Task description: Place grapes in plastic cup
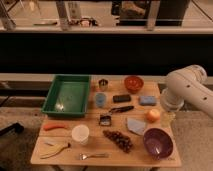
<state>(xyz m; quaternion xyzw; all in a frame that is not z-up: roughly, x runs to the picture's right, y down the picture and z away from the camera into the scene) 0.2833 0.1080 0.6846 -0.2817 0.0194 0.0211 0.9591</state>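
The grapes (118,140), a small dark reddish-brown bunch, lie on the wooden table (67,159) near its front middle. The white plastic cup (80,134) stands upright just left of them, with a small gap between the two. My arm (186,89) reaches in from the right, and my gripper (168,116) hangs at the table's right edge beside the orange fruit (153,115), well to the right of and behind the grapes. It holds nothing that I can see.
A purple bowl (158,142) sits right of the grapes, a grey-blue cloth (135,126) behind them, a fork (93,156) in front. A green tray (66,95), blue cup (101,100), red bowl (133,83), sponge (147,100), carrot (54,127) and banana (55,149) also lie about.
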